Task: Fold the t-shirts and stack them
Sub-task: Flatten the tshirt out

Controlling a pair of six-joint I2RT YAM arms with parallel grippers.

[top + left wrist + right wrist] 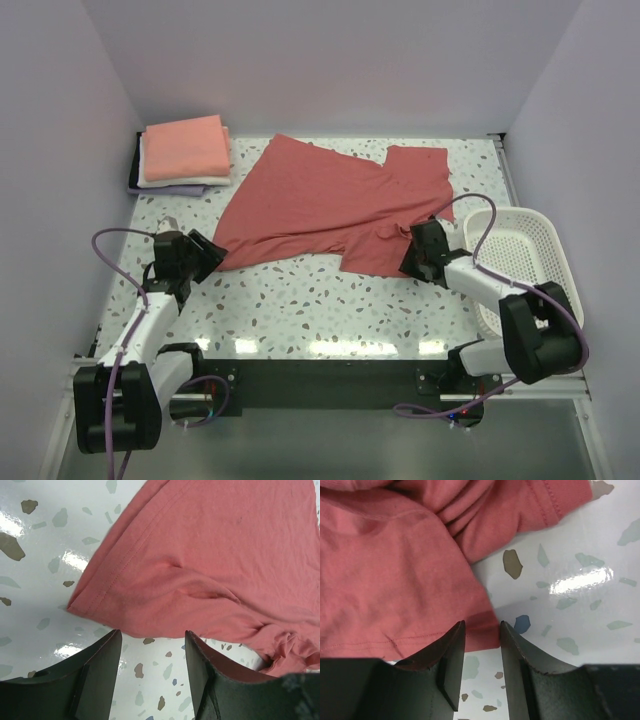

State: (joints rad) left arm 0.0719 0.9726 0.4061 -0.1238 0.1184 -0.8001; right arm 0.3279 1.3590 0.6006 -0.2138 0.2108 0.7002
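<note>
**Supervisor:** Where is the work item?

**Operator:** The dusty-red t-shirt [330, 205] lies open and unfolded across the middle of the counter [320, 300]. Its long axis runs left to right, tilted toward the far right corner. The folded stack [185, 160] sits in the far left corner, with the salmon-pink tee [185, 142] on top, then the white tee [180, 180] and the lavender tee [175, 189]. The basket [540, 235] stands at the right edge, well apart from the stack.

**Supervisor:** Condition of the fingers?

**Operator:** I see the left fingers [210, 252] spread apart and holding nothing. The shirt's near-left hem corner lies just ahead of their tips, not between them. The right fingers [408, 258] show only a narrow gap, and a stitched edge at the shirt's near right sits at that gap. I cannot tell whether they are pinching the cloth.

**Supervisor:** What does the coming move turn on?

**Operator:** In my judgement, on the left side. Its cloth corner lies forward of the tips, so those fingers need a short advance toward the far right before closing. Each arm is at its own near corner, and the right is the closer to a hold.

**Supervisor:** Any markings?

**Operator:** No brand, label or legible writing shows in any view.
</note>
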